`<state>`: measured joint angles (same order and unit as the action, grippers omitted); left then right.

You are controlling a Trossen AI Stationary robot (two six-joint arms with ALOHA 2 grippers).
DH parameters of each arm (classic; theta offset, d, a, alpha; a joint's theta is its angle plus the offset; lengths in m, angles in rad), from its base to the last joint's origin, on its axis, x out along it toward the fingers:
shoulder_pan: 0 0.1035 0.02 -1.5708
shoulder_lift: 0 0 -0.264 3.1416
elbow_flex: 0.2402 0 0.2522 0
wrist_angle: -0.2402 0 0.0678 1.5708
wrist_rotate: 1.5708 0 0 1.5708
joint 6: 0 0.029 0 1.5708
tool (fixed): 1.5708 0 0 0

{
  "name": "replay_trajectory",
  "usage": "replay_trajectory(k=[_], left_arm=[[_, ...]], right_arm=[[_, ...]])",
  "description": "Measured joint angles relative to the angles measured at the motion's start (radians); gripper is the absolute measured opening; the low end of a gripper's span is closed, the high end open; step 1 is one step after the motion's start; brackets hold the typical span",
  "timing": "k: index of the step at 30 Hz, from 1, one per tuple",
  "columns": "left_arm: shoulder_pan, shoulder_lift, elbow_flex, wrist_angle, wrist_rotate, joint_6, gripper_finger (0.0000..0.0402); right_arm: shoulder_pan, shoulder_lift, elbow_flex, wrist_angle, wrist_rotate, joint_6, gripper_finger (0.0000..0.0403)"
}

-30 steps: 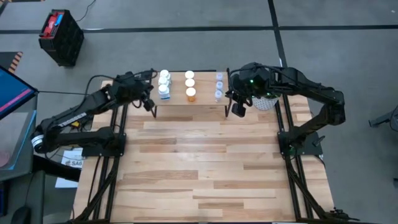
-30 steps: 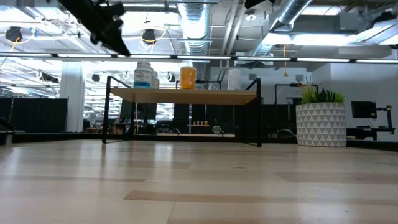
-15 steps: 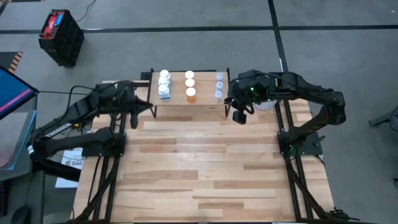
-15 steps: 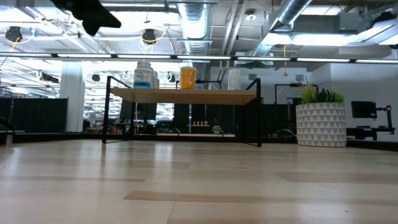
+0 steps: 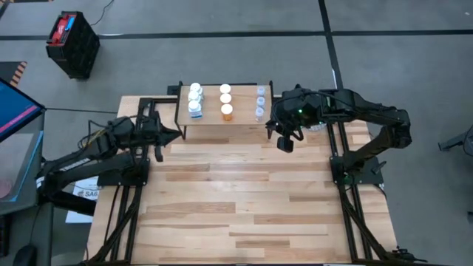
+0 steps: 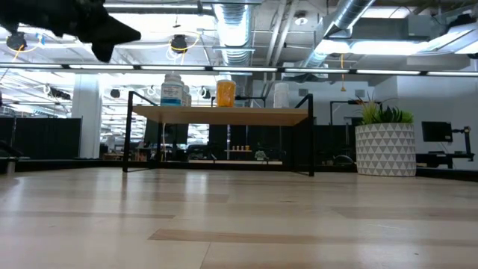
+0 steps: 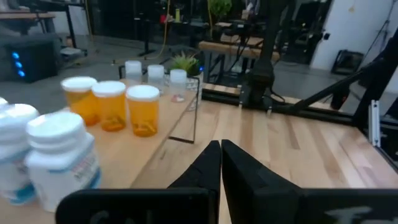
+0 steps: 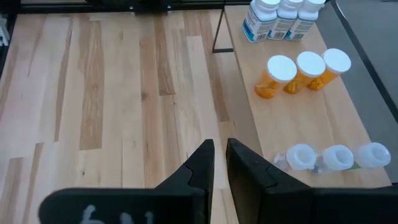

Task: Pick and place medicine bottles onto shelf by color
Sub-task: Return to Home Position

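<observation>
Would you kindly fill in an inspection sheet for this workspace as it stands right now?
Surface: wooden table, bare in front of the shelf.
Job's things: shelf at the far edge carries white bottles, orange bottles and clear bottles, one row per colour.
Clutter: white plant pot beside the shelf.
Grippers: left gripper near the shelf's left end, jaws shut, empty; right gripper near its right end, jaws nearly shut, empty.
Cables: black cable running to the left arm.
Surroundings: black crate on the floor.

Overhead and table-level cameras both see the shelf point(image 5: 222, 118); both wrist cameras too
</observation>
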<state>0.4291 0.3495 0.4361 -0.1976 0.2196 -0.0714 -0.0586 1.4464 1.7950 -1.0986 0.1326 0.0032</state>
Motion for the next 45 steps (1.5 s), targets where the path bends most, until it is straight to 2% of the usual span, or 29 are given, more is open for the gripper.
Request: replay_trajectory(k=[11,18,22,30,45], left_arm=[[-0.161,-0.004,-0.196,0.280,-0.132,0.019,0.0000],[-0.279,-0.003,-0.249,0.302,-0.246,0.037,0.0000],[-0.330,-0.004,-0.279,0.337,-0.251,0.084,0.0000],[-0.383,-0.004,-0.352,0.428,-0.294,0.063,0.0000],[-0.387,-0.004,-0.375,0.437,-0.284,0.081,0.0000]], right_arm=[[0.000,0.000,0.000,0.000,0.000,0.000,0.0065],[0.000,0.000,0.000,0.000,0.000,0.023,0.0065],[0.000,0.000,0.000,0.000,0.000,0.024,0.0065],[-0.001,0.000,0.000,0.000,0.000,0.046,0.0065],[-0.001,0.000,0.000,0.000,0.000,0.052,0.0065]])
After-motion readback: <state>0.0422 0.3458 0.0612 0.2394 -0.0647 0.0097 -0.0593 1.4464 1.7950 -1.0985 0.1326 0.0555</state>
